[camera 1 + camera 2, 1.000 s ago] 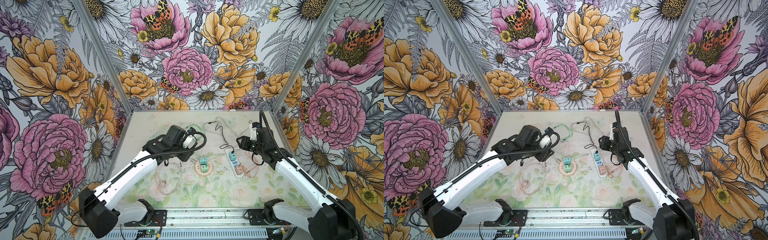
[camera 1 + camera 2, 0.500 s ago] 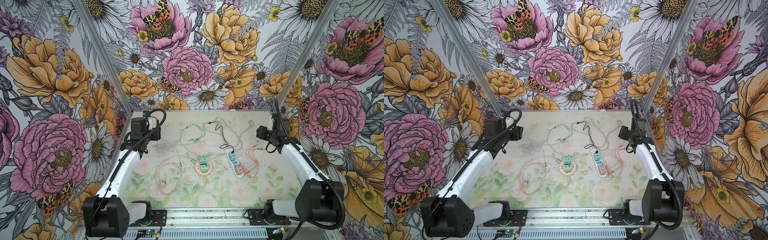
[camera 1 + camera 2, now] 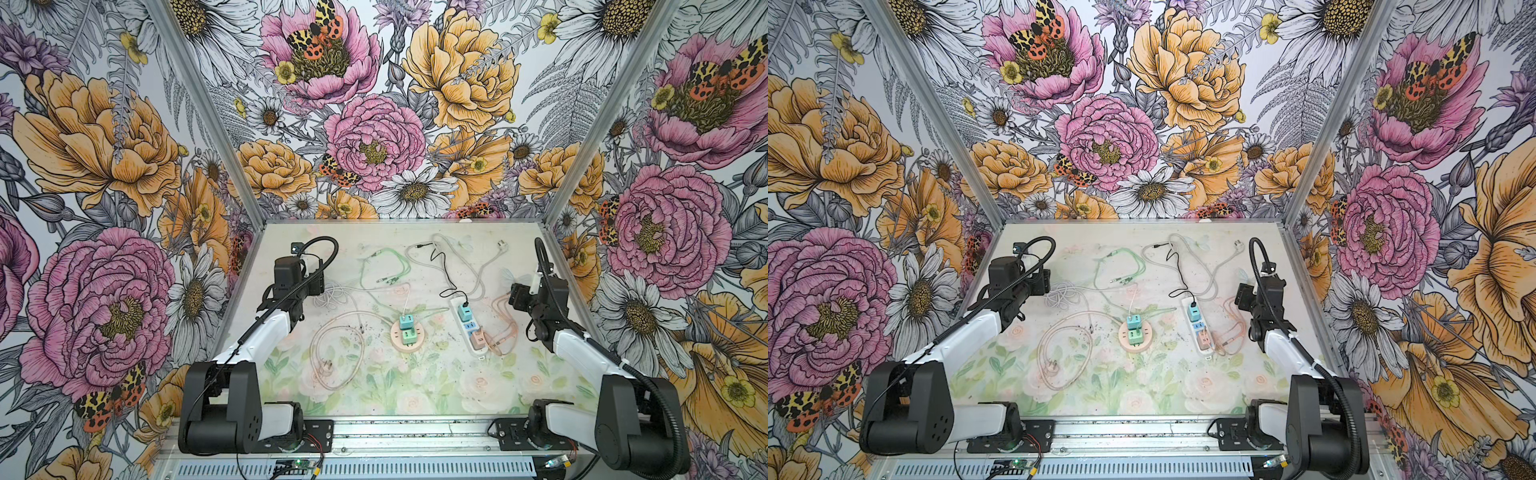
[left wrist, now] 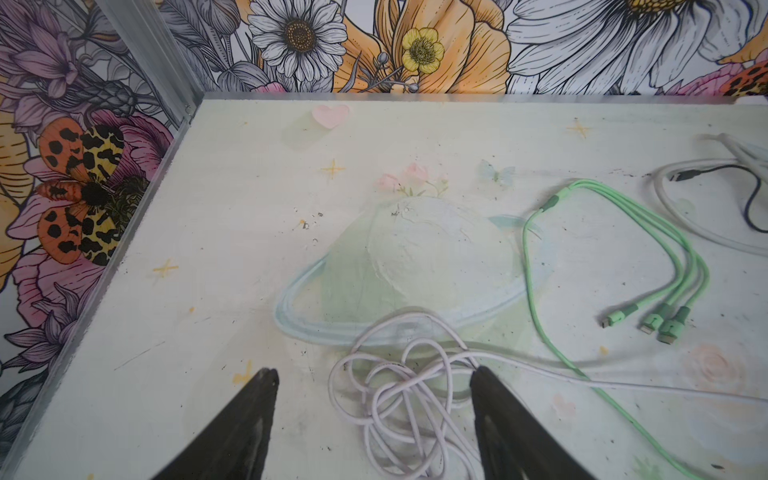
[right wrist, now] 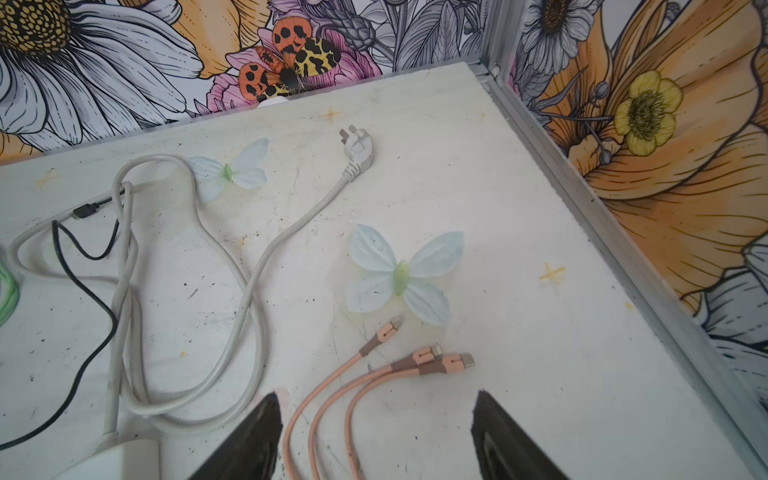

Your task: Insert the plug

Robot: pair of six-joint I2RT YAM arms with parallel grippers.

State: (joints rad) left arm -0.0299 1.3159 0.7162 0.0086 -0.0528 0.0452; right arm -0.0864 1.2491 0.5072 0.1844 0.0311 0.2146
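While left tool [image 4: 372,370] and right tool [image 5: 377,394] gape empty near opposite walls [image 3: 199,232], cables [image 4: 527,266] crowd midtable.

we find the round socket [image 3: 408,350] mid-tabletop [image 3: 415,395], the power strip [image 3: 468,326] just right of it, a coiled cable [image 3: 332,296] behind-left.

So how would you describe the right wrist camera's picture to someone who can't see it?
The right gripper hangs open and empty over a pale table, a pink three-headed cable lying between its black fingers. Beyond lie a white plug on a looping cord and a thin black cable, with flowered walls behind.
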